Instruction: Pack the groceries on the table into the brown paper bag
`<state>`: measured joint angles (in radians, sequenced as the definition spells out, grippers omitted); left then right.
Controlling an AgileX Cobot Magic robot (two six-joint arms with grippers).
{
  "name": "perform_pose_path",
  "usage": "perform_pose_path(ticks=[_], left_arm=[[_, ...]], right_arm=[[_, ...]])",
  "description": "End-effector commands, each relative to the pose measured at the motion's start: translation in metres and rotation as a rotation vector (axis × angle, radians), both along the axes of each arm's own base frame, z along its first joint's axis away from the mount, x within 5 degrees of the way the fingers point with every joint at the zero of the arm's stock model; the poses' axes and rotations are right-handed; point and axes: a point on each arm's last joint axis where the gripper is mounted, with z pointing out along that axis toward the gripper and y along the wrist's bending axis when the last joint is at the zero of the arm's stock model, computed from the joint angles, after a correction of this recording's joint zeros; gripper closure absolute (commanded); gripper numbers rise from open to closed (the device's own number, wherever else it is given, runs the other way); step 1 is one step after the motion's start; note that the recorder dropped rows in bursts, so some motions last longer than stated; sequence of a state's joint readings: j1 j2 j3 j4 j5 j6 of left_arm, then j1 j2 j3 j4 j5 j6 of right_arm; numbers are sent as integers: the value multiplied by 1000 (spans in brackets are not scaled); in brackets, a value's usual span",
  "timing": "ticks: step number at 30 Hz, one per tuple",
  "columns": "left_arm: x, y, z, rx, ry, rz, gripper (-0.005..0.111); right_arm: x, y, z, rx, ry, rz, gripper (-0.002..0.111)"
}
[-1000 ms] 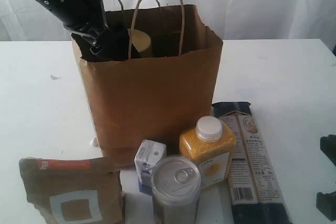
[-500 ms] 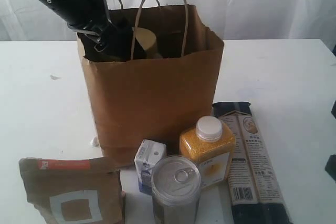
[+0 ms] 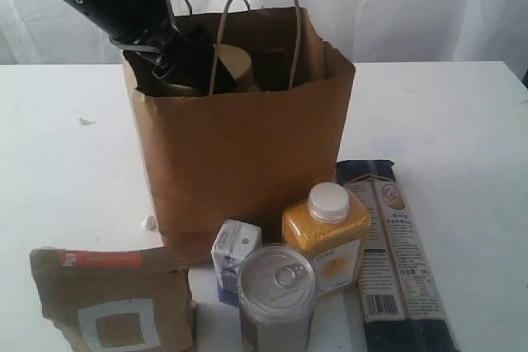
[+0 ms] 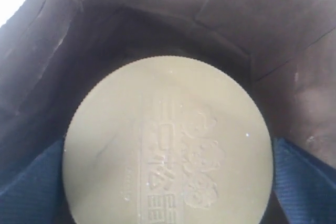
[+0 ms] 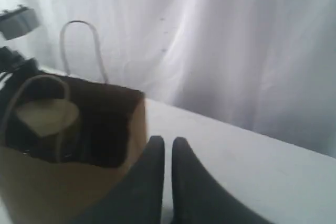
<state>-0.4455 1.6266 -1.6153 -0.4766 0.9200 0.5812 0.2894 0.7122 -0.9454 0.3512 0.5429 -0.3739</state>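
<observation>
The brown paper bag [image 3: 247, 146] stands upright mid-table. My left gripper [image 3: 191, 65] reaches into its open top and is open around the clear nut jar, whose tan lid [image 3: 234, 68] shows just under the rim. In the left wrist view the tan lid [image 4: 168, 145] fills the picture, with dark fingers [image 4: 31, 187] on both sides. In front of the bag stand the kraft pouch [image 3: 115, 302], pull-tab can [image 3: 276, 294], white-blue carton [image 3: 233, 257], yellow bottle [image 3: 326, 237] and the lying pasta pack [image 3: 400, 261]. My right gripper [image 5: 168, 142] is shut and empty, raised beside the bag [image 5: 68, 182].
The white table [image 3: 445, 121] stretches wide on both sides of the bag. A white curtain [image 3: 396, 6] hangs behind. The bag's twisted loop handles [image 3: 252, 6] stand up right beside my left arm.
My left gripper has pushed the jar a little to the right inside the bag's mouth, nudging the bag. The right gripper, seen at the right edge before, has left the exterior view.
</observation>
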Motion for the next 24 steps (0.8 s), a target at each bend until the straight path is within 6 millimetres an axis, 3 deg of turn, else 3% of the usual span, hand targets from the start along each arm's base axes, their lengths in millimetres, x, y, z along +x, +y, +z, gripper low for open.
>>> perform_pose_path(ticks=[1,4,10,16,24], left_arm=[[-11,-1,14,-58,5,-17,1],[-13,0,14,-53,11,-26,1],[-16,0,17,-58,18,-34,1],[-14,0,18,-70,-6,-17,1],[-14,5,20,-27,-46,-10,1]], right_arm=[[45,44,11,-84,102,380,103],[105,62,7,-73,171,375,103],[170,92,-12,-95,275,532,103],[181,97,-6,-117,254,564,103],[165,89,8,-165,244,553,103]])
